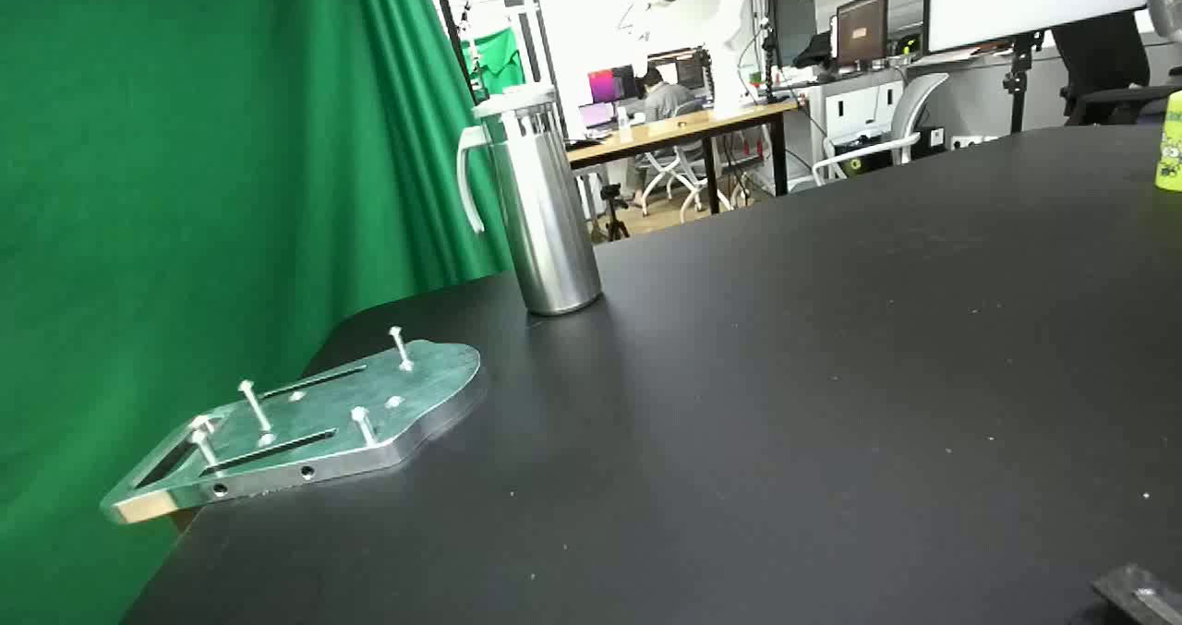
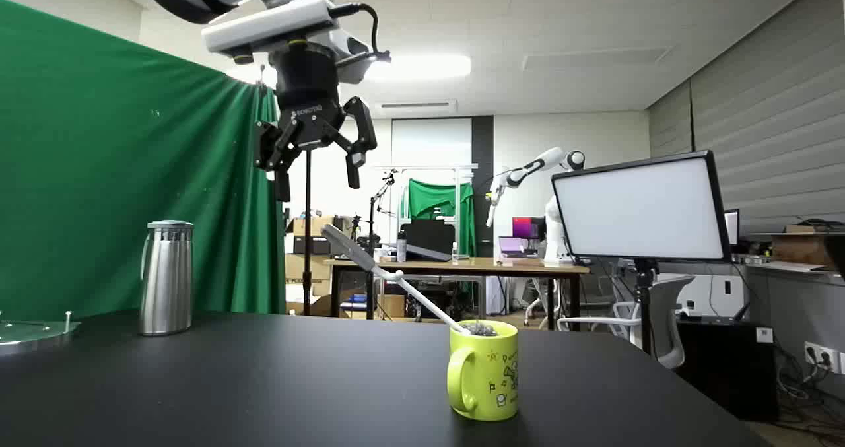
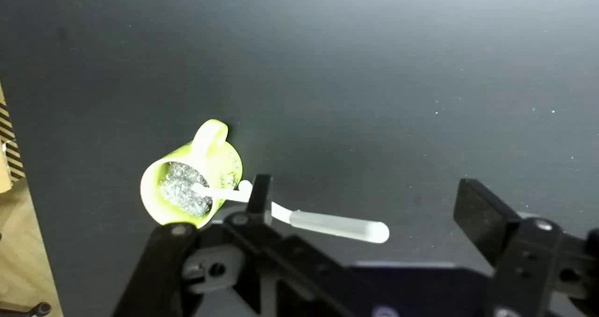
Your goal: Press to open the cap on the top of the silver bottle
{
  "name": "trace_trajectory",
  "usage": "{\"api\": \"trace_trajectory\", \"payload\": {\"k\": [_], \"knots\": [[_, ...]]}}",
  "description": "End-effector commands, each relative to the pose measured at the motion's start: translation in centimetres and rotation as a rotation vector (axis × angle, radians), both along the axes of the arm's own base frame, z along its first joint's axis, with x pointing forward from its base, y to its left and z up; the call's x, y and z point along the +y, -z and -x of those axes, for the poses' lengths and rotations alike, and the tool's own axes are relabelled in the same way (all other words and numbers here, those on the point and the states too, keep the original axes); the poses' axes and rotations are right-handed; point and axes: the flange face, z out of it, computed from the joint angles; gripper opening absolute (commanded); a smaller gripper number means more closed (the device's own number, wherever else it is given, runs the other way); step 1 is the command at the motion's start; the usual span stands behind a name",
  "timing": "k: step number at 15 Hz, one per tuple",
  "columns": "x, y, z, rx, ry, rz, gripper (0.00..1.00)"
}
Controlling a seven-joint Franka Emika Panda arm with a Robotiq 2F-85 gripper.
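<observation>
1. The tall silver metal bottle (image 1: 547, 219) stands upright at the far left of the black surface (image 1: 757, 403) in both exterior views.
2. Its round light-grey cap (image 1: 514, 101) sits on top with no raised part visible; I judge the press not yet made.
3. Left of the bottle lies a flat metal plate with upright bolts (image 1: 323, 411).
4. The jaws are spread, holding nothing, well apart from the cap; reaching it and pressing down seem left to do.
5. In an exterior view a lime-green mug (image 2: 492, 374) stands nearer, at the right.
</observation>
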Motion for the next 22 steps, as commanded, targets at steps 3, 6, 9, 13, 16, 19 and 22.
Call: {"api": "trace_trajectory", "payload": {"k": [3,6,9,13,16,19,22], "knots": [[0.0,0.0,0.0,0.001,0.0,0.0,1.0],[0.0,0.0,0.0,0.001,0.0,0.0,1.0],[0.0,0.0,0.0,0.001,0.0,0.0,1.0],[0.0,0.0,0.0,0.001,0.0,0.0,1.0],[1.6,-1.4,-2.4,-0.02,-0.024,0.002,1.0],[3.9,-3.5,-5.5,-0.061,-0.067,-0.001,1.0],[7.2,-5.5,-9.6,-0.092,-0.123,-0.025,0.88]]}}
